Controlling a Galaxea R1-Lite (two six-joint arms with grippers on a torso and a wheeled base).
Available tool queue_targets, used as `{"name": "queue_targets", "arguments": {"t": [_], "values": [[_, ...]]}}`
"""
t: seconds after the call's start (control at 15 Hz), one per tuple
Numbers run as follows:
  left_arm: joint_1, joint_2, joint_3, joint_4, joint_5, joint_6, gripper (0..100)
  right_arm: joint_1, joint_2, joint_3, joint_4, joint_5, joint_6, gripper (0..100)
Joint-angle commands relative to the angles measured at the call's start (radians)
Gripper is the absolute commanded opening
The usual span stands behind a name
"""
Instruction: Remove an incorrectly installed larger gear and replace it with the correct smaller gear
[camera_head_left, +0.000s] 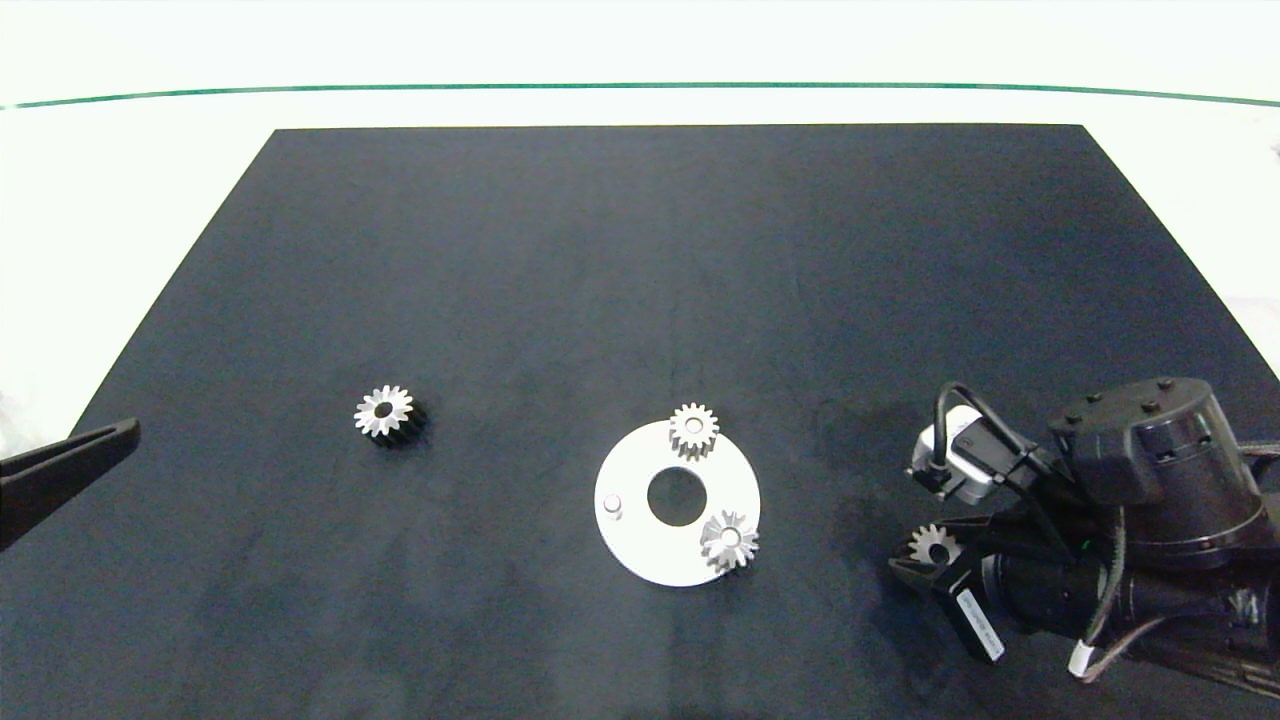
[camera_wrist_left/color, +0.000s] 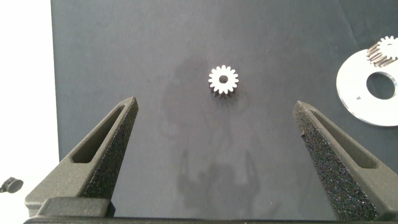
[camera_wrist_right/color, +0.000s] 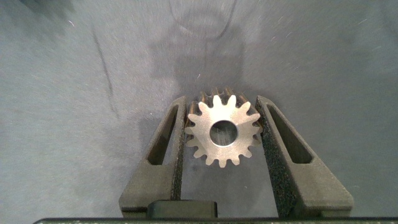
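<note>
— What's nearest?

— The right gripper (camera_wrist_right/color: 222, 102), low by the mat's (camera_head_left: 640, 250) near edge, towards its right corner. Its fingers are closed in on the smaller gear (camera_wrist_right/color: 222, 134), one against the teeth on each side.

— Lifted?

— Hard to say; it may be resting on the mat or just clear of it.

— And next out?

— The white ring disc (camera_head_left: 640, 545), near the middle of the near edge. Two gears sit on it, one at its far rim (camera_head_left: 694, 430) and one at its near right rim (camera_head_left: 729, 540). A bare peg (camera_head_left: 612, 505) stands on its left side.

— So the wrong one is off?

— I judge so. The larger gear (camera_head_left: 383, 411) lies flat on the mat, well left of the disc and touching nothing. The left gripper (camera_wrist_left/color: 214, 104) sits at the mat's left edge, spread wide and empty, pointed at that gear.

— What's left?

— Carrying the smaller gear to the disc and seating it, most likely on the bare peg.
</note>
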Motion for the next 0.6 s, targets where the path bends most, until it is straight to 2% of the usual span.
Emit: {"name": "queue_targets", "arguments": {"t": [0.07, 0.27, 0.6], "values": [[0.000, -0.010, 0.000, 0.016, 0.000, 0.001, 100, 0.021, -0.045, -0.099, 0.057, -0.001, -0.001, 25], [0.000, -0.024, 0.003, 0.028, 0.000, 0.001, 100, 0.070, -0.025, -0.234, 0.146, -0.001, 0.006, 25], [-0.002, -0.046, 0.009, 0.031, 0.000, 0.003, 100, 0.137, 0.083, -0.370, 0.166, -0.001, 0.008, 25]]}}
